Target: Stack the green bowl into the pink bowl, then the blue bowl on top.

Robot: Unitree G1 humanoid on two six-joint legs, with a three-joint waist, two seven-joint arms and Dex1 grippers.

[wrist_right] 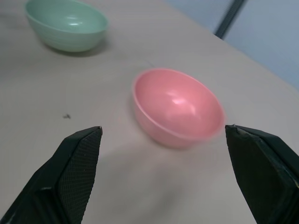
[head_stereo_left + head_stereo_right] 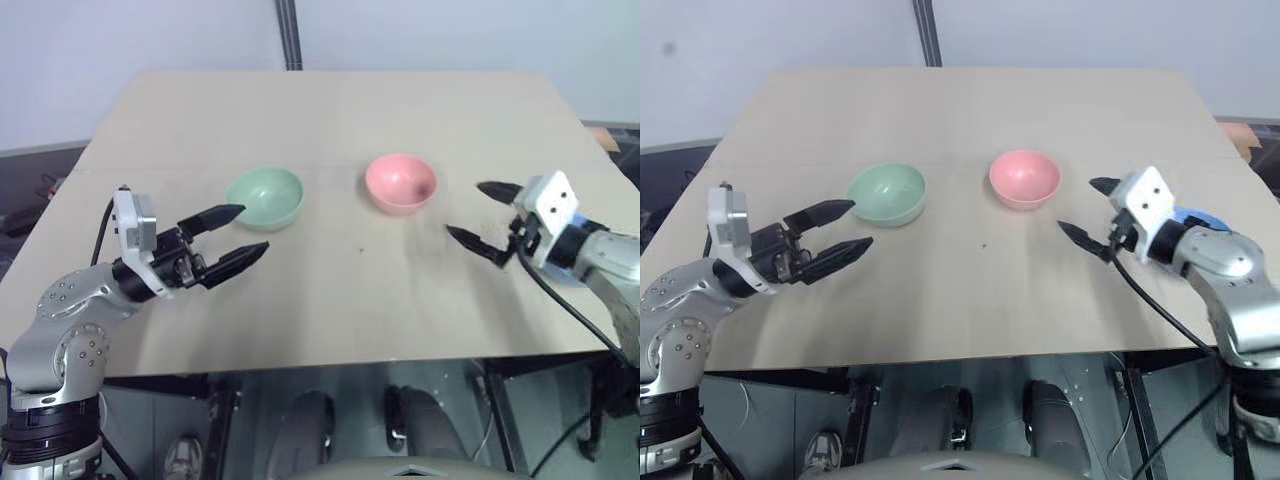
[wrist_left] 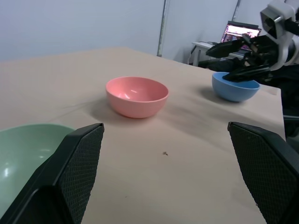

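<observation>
Broadly, the table (image 2: 330, 300) carries three separate bowls, nothing stacked yet. Left gripper (image 2: 232, 234) hovers spread wide beside the green bowl (image 2: 264, 197), seemingly lined up to take it. Right gripper (image 2: 482, 218) gapes, empty, near the pink bowl (image 2: 400, 182); the blue bowl (image 3: 235, 87) sits beneath that gripper.

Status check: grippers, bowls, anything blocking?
Left gripper open, empty, by green bowl. Right gripper open, empty, facing pink bowl. Blue bowl unstacked behind it. Nothing blocking.
</observation>
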